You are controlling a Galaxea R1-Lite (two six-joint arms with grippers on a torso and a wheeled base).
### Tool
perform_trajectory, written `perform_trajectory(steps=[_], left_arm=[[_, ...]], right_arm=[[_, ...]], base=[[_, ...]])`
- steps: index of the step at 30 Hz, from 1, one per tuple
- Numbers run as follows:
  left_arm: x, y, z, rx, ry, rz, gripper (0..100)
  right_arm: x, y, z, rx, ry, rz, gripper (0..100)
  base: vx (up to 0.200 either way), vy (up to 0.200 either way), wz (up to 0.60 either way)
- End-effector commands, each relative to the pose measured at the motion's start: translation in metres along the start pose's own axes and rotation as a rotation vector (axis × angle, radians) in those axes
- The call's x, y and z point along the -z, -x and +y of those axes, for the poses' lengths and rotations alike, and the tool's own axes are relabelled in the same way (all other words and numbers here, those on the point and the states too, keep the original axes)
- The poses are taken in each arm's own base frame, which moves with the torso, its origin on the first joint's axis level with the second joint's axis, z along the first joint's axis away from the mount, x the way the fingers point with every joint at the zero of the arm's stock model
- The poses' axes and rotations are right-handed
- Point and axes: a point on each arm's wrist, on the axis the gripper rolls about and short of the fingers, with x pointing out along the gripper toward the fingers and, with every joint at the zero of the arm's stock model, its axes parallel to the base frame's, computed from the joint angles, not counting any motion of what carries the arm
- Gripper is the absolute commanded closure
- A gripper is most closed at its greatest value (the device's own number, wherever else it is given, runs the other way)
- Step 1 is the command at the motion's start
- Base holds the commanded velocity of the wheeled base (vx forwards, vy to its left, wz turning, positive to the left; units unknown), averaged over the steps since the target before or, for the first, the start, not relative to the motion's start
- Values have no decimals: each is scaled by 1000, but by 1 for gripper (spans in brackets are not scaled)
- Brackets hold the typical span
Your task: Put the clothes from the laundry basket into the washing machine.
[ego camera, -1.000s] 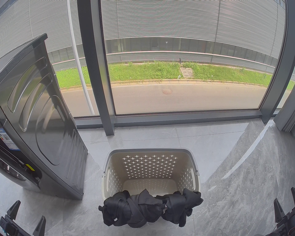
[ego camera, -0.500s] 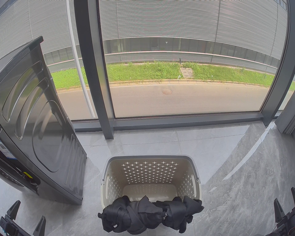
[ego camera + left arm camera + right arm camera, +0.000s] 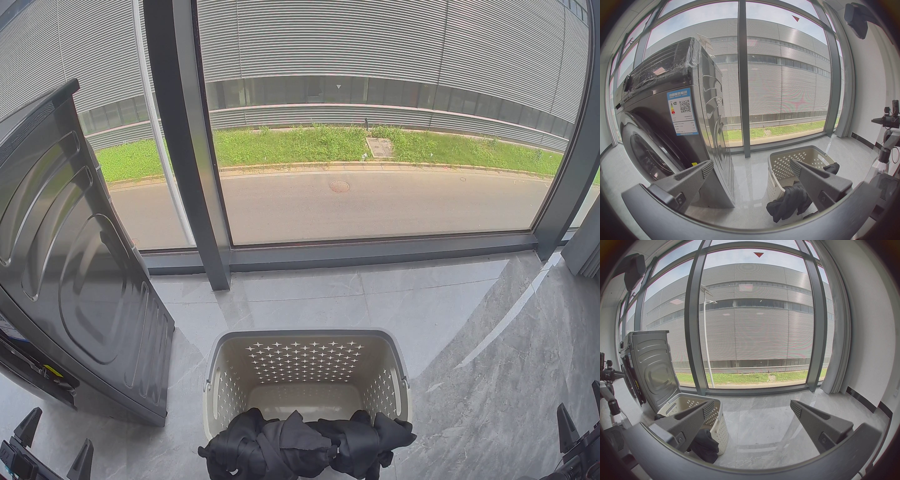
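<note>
**Dark laundry draped on basket rim beside washer**

A bundle of black clothes [image 3: 300,440] hangs over the near rim of a cream, star-perforated laundry basket [image 3: 306,335]. The basket stands on the grey floor [image 3: 475,350], to the right of a dark washing machine [image 3: 662,125]. A blue-and-white label [image 3: 682,111] with a square code and coloured rating bars sits on the machine's front, its print too small to read. The left gripper [image 3: 750,162] and right gripper [image 3: 751,402] hang low on either side of the basket, jaws spread wide, holding nothing.
</note>
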Motion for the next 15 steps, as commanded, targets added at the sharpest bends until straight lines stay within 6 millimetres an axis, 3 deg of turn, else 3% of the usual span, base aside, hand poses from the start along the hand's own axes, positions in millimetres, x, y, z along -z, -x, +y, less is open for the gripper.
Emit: perform_trajectory(steps=[1,6,12,15], left_arm=[[5,0,0,2,-1,0,0],[5,0,0,0,-1,0,0],[5,0,0,0,0,0,0],[5,0,0,0,0,0,0]], right_arm=[[5,0,0,-1,0,1,0],[5,0,0,-1,0,1,0],[5,0,0,-1,0,1,0],[5,0,0,-1,0,3,0]], base=[[0,0,0],[0,0,0],[200,0,0],[0,0,0]])
